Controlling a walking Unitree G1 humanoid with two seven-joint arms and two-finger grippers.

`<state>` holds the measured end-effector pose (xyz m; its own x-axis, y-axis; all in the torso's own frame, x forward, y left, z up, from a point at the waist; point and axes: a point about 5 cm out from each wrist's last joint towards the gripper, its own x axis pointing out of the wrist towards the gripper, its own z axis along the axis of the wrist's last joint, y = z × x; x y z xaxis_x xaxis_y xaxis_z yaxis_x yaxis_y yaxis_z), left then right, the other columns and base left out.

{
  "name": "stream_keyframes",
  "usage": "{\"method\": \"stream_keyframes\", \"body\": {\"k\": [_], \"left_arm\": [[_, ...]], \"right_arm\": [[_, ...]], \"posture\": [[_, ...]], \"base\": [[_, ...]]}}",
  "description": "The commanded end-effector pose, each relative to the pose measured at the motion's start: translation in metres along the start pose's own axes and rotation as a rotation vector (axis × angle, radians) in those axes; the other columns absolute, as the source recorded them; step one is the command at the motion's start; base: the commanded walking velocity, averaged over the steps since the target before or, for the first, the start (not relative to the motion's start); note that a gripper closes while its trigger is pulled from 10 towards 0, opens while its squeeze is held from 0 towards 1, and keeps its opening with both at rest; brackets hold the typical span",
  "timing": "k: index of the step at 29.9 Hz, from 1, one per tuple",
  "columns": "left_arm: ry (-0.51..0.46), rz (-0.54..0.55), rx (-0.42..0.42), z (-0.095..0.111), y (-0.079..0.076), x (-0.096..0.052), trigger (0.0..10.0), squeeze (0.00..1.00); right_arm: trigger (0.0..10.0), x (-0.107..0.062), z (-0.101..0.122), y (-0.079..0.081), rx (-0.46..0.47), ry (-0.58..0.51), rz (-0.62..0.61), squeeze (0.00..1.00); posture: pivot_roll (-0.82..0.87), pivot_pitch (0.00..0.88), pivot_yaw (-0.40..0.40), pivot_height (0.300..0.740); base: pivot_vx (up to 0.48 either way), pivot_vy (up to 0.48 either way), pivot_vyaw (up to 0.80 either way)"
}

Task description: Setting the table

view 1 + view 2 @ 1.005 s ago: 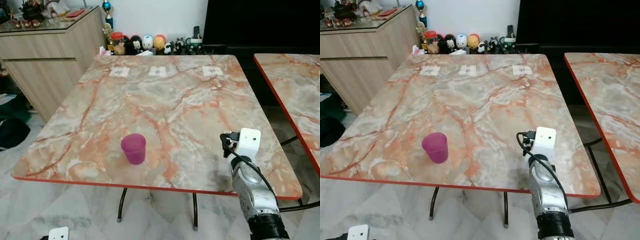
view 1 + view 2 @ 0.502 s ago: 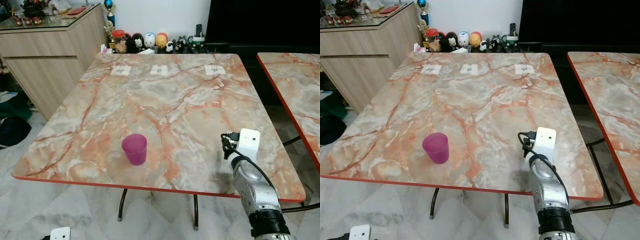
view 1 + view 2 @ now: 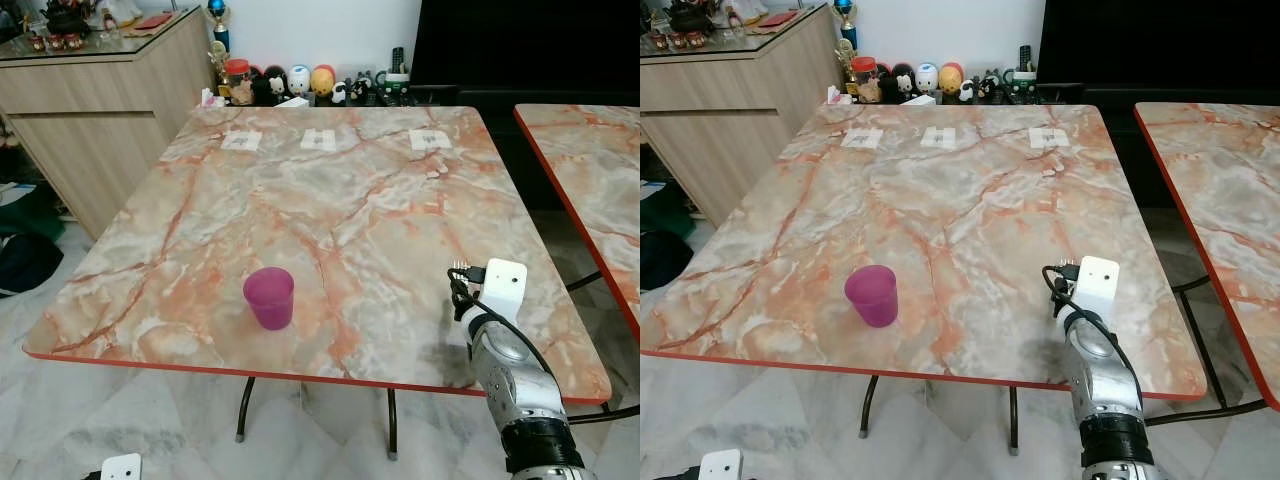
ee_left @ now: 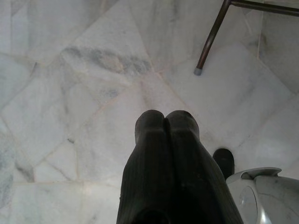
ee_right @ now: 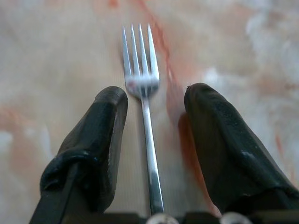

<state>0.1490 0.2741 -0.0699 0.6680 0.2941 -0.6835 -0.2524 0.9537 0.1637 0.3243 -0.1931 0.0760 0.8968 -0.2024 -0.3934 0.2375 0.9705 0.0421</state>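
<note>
While my left gripper point(image 4: 164, 122) hangs low over the white marble floor point(image 4: 70, 93) with its fingers pressed together on nothing, I see my right gripper point(image 5: 152, 100) down at the near right part of the marble table point(image 3: 330, 200). Its fingers stand apart, one on each side of a silver fork point(image 5: 142, 88) that lies flat on the tabletop, tines pointing away from the wrist. Neither finger visibly touches the fork. Further left, near the front edge, stands a purple cup point(image 3: 269, 297). Three white cards point(image 3: 317, 141) line the far edge.
</note>
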Motion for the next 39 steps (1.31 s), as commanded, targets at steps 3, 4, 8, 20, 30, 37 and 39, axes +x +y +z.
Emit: {"method": "stream_keyframes", "body": {"k": [3, 4, 8, 20, 30, 37, 39], "left_arm": [[0.002, -0.010, 0.028, 0.001, 0.001, 0.000, 10.0, 0.00], [0.002, -0.009, 0.028, 0.001, 0.002, 0.000, 10.0, 0.00], [0.002, -0.010, 0.028, 0.001, 0.002, 0.000, 10.0, 0.00], [0.002, -0.013, 0.029, 0.000, 0.001, 0.000, 10.0, 0.00], [0.007, -0.014, 0.026, -0.001, 0.000, -0.001, 10.0, 0.00], [0.008, -0.014, 0.023, -0.002, -0.001, -0.001, 10.0, 0.00], [0.009, -0.015, 0.023, -0.002, -0.002, -0.001, 10.0, 0.00]], "right_arm": [[10.0, 0.003, -0.002, 0.003, -0.001, 0.018, 0.010, 0.00], [10.0, 0.003, -0.003, 0.003, 0.002, 0.029, 0.010, 0.00], [10.0, 0.004, -0.012, 0.004, 0.016, 0.068, 0.028, 0.00], [0.0, 0.005, -0.020, 0.004, 0.034, 0.093, 0.042, 0.00], [0.0, 0.006, -0.022, 0.008, 0.033, 0.094, 0.061, 0.00], [0.0, 0.006, -0.023, 0.009, 0.027, 0.095, 0.066, 0.00], [0.0, 0.006, -0.023, 0.009, 0.026, 0.095, 0.068, 0.00]], "posture": [[0.00, 0.011, 0.052, 0.740], [0.01, 0.011, 0.052, 0.740], [0.01, 0.025, 0.051, 0.740], [0.01, 0.041, 0.053, 0.740], [0.02, 0.040, 0.050, 0.740], [0.02, 0.040, 0.048, 0.740], [0.02, 0.038, 0.048, 0.740]], "base": [[0.000, 0.000, 0.00], [0.000, 0.000, 0.00], [0.000, 0.000, 0.00], [0.000, 0.000, 0.00], [0.000, 0.000, 0.00], [0.000, 0.000, 0.00], [0.000, 0.000, 0.00]]}}
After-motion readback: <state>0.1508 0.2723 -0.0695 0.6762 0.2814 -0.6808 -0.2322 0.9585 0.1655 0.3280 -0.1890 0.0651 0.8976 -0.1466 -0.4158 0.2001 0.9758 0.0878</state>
